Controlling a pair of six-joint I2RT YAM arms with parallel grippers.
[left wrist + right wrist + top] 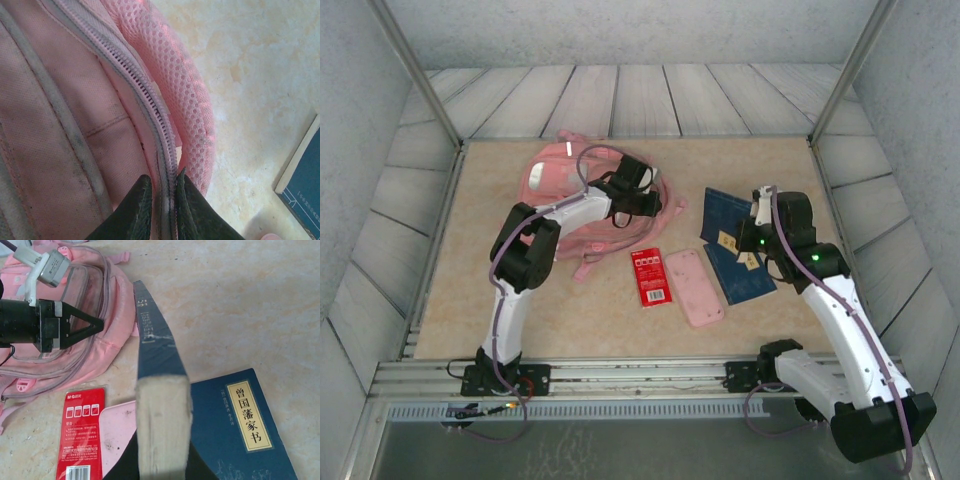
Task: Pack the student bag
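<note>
Opening backpack point(555, 170): left claw point(163, 177) pinches zip point(145, 95); right claw point(164, 447) clamps book point(155, 355); next, drag zip along track.

White arm links point(578, 211), black joints point(527, 252), purple cables point(880, 358), black pointed fingers point(134, 212)

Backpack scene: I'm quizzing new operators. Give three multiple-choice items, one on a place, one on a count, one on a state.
1. The red packet lies: A at the far wall; B beside the pencil case; C at the near edge.
2. How many blue books are in sight? A two; B one; C four.
3. The left fingers are: A spread wide over bare table; B holding a book; C closed on the backpack's zip.
Answers: B, packet and case lie side by side; A, one lies flat, the right fingers hold the other; C, the zip sits pinched between them.
</note>
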